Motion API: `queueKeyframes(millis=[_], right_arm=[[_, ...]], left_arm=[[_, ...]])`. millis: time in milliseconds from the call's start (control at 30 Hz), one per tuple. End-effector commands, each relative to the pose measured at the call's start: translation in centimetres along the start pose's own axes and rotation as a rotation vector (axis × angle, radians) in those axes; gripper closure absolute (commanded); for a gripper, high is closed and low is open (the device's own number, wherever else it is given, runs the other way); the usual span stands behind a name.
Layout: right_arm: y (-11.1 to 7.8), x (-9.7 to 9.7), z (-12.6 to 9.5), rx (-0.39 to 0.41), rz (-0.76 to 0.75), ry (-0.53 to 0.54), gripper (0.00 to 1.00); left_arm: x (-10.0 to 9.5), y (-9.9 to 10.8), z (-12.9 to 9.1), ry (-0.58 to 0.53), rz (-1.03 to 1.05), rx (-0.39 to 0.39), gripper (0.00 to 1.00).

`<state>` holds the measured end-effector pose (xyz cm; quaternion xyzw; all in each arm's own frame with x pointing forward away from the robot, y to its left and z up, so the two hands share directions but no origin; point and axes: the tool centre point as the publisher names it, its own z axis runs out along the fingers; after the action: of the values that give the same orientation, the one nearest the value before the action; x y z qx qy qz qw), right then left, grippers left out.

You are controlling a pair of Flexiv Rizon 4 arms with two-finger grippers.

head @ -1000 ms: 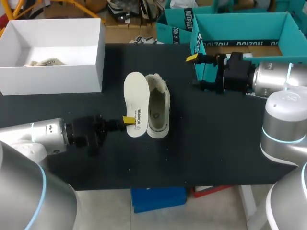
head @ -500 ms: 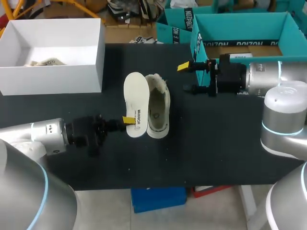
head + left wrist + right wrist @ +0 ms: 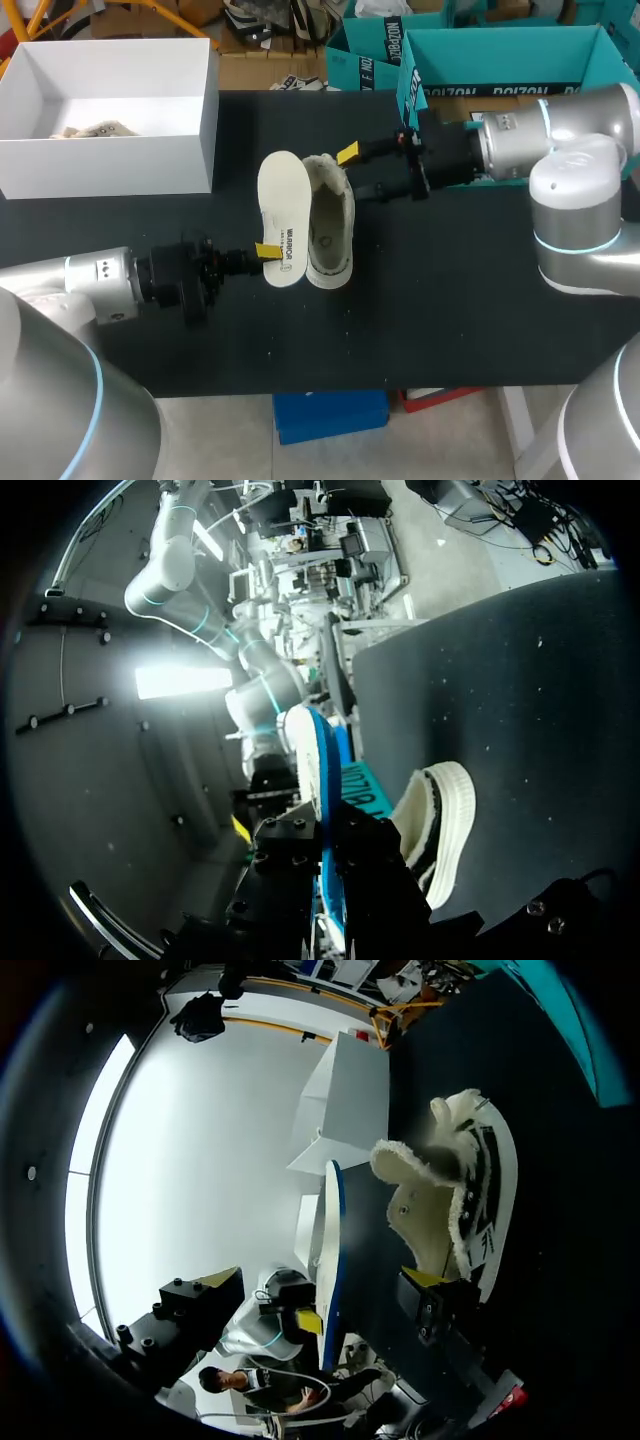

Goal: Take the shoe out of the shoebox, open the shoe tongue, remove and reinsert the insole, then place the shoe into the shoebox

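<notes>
Black tabletop [image 3: 450, 300] shows bare from the shoe out to its near and right edges. Count: one shoe [image 3: 328, 225], one insole [image 3: 284, 215], one white shoebox [image 3: 110, 165] at the far left corner. Shoe mid-table, long axis near-to-far, fleecy end far. Left gripper [image 3: 266, 250] clamps the insole on edge just beside the shoe. Right gripper [image 3: 360, 172] is spread wide at the fleecy end.

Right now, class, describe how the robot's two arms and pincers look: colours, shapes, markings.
The left arm and right arm are rounded silver-grey tubes with thin light-blue rings at the joints. Each ends in a black wrist block. The left pincer and right pincer have slim black fingers with yellow tips.
</notes>
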<state>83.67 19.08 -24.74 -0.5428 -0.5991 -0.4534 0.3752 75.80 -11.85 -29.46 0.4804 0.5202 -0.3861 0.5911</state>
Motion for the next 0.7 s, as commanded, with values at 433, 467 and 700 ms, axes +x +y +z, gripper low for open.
queueKeyframes(millis=[433, 467, 700], right_arm=[[-1.3, -1.0, 5.2, -0.008, 0.030, 0.050, 0.00], [-1.3, -1.0, 5.5, -0.006, 0.031, 0.051, 0.00], [-1.4, -1.3, 7.0, 0.015, 0.039, 0.068, 0.00]], left_arm=[[-0.1, -0.2, 0.1, 0.005, 0.003, -0.006, 1.00], [-0.1, -0.2, 0.1, 0.005, 0.003, -0.006, 1.00], [-0.1, -0.2, 0.1, 0.005, 0.003, -0.006, 1.00]])
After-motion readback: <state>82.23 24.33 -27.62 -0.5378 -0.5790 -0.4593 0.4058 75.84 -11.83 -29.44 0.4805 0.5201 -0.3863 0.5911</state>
